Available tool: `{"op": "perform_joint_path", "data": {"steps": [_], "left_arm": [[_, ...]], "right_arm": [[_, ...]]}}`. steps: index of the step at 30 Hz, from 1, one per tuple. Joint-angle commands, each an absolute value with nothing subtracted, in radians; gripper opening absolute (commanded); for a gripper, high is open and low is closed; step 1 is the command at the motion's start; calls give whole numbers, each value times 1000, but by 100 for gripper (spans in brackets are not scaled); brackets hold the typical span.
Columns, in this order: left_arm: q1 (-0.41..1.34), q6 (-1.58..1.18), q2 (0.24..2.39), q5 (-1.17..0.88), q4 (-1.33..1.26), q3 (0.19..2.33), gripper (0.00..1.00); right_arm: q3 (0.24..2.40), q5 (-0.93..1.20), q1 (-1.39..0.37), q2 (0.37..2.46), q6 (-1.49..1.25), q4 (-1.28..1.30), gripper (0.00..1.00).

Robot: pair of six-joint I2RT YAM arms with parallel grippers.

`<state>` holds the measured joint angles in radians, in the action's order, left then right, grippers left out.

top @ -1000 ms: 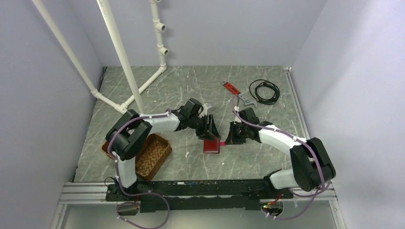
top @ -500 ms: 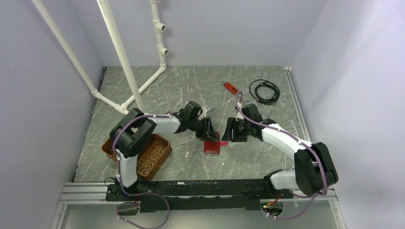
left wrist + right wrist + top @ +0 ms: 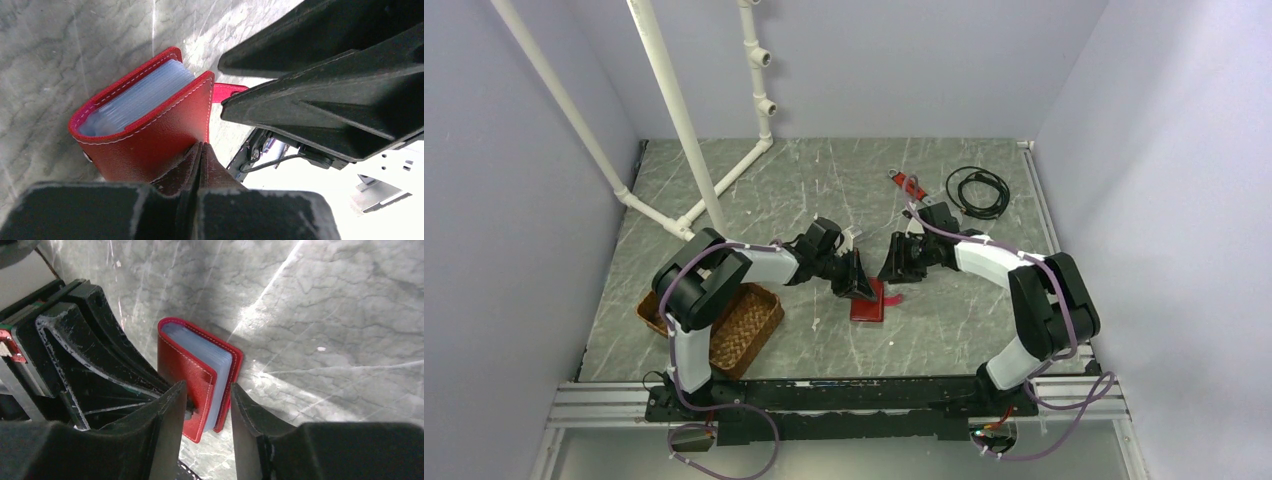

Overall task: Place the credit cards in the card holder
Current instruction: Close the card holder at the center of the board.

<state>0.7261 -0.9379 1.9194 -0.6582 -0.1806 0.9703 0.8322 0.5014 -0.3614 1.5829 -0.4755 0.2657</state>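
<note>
Swinging inward since a second ago, the right arm has drawn its elbow in and brought the right gripper (image 3: 207,386) over to the card holder (image 3: 180,360), while the left gripper (image 3: 200,155) has closed. Both arms reach low toward the middle of the table (image 3: 325,315), wrists angled down and facing each other. The left fingers are pressed together, tips against the lower edge of the red cover; whether they nip that edge I cannot tell. The right fingers stand apart with nothing between them, tips just short of the holder. The holder sits on the table just between the two grippers, slightly gaping, its clear sleeves (image 3: 135,97) showing; what the sleeves contain is hard to make out. Its near end is hidden behind the fingers in the left wrist view only, and from above the grippers cover part of it. Further out lie a wicker basket (image 3: 749,318), a wrench (image 3: 908,184) and a coiled cable (image 3: 977,190).
</note>
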Motion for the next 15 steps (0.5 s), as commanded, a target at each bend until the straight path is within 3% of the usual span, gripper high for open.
{"op": "perform_joint_path", "data": {"steps": [1,7,8,9,11,13,15], "left_arm": [[731,-897,1940,-605,-116,982,4],[731,-900,1958,-626,-117,1024,6],[729,-899,1958,-637,-111,1033,10],[726,-893,1952,-644,-96,1040,24],[714,-883,1916,-643,-83,1032,42],[698,-873,1870,-638,-66,1016,50],[682,-853,1835,-641,-30,1012,52]], "right_arm": [[814,545,-378,1585,-476,191,36],[792,555,-379,1640,-496,123,12],[790,541,-379,1644,-501,120,7],[788,519,-378,1647,-504,120,1],[794,462,-377,1653,-490,140,0],[799,443,-377,1664,-467,145,0],[802,431,-377,1675,-458,147,0]]}}
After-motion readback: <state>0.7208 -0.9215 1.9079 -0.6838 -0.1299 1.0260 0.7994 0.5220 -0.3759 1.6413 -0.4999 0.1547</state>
